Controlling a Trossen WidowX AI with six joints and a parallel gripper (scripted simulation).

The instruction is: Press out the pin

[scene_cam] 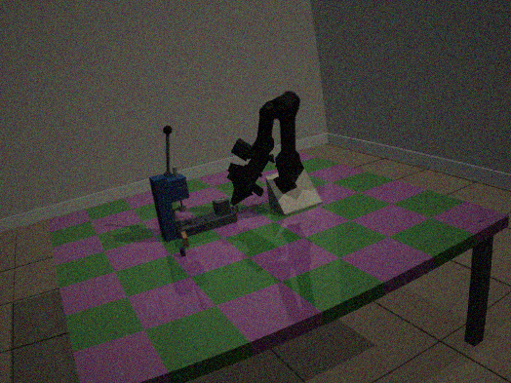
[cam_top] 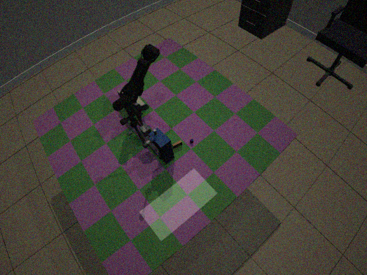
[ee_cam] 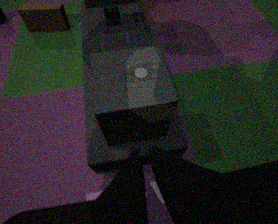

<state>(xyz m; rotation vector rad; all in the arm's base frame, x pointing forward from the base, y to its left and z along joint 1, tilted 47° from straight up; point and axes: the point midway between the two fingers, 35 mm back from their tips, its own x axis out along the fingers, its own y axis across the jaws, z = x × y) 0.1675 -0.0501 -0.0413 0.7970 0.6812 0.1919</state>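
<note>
wrist view | block [scene_cam: 221, 207] [ee_cam: 135, 80] just beyond pincer [scene_cam: 235, 203] [ee_cam: 144, 155] tips | pincer narrow, nothing held

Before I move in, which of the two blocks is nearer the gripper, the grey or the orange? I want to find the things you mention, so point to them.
The grey block [cam_top: 144, 129] [scene_cam: 220, 207] [ee_cam: 112, 80], with a pale round spot [ee_cam: 141, 73] on top; the orange block [cam_top: 177, 144] [scene_cam: 184, 238] [ee_cam: 45, 19] lies farther off, beside the blue press [cam_top: 162, 138] [scene_cam: 163, 208].

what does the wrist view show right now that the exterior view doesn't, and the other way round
Only the wrist view: the pale round pin end on top of the block.

Only the exterior view: the lever standing upright with its dark knob, and the pale wedge at the arm's base.

Both: the block on the long dark bed, with the gripper close by.
</note>
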